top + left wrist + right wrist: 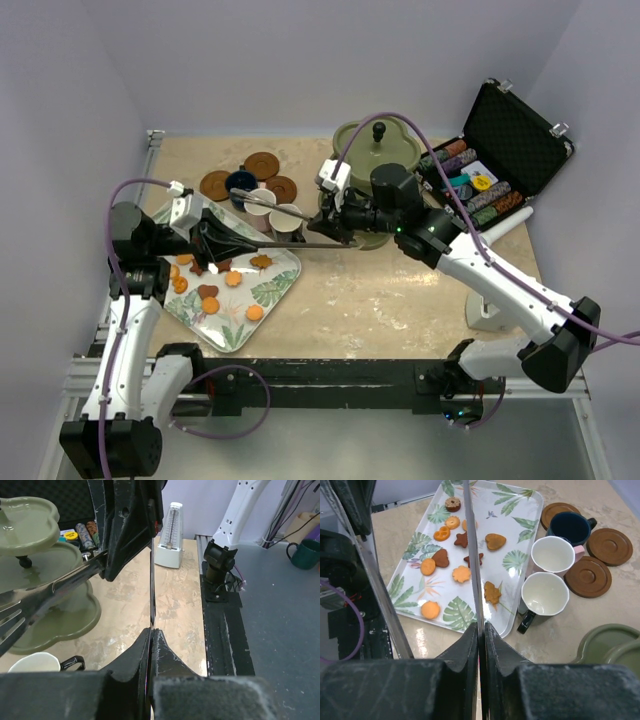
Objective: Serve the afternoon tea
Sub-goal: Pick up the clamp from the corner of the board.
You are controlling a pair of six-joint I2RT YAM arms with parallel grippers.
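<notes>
Pinching metal tongs [471, 540] with left end effector [151, 630] and right end effector [480, 625], both pressed together. Hovering with left end effector over biscuits [461, 573], cups [552, 555] just beyond its tip.

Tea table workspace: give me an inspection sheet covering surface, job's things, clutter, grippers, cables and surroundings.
Surface: beige marbled table; no spills seen.
Job's things: biscuits lie on the leaf-patterned tray; three empty cups grouped among three brown saucers; green tiered stand, tiers in view bare.
Clutter: open black case of poker chips; white metronome.
Grippers: left gripper and right gripper, jaws of both shut on metal tongs between tray and stand.
Cables: purple cables loop off both arms, clear of the crockery.
Surroundings: pale walls; dark green mug beyond the table edge.
</notes>
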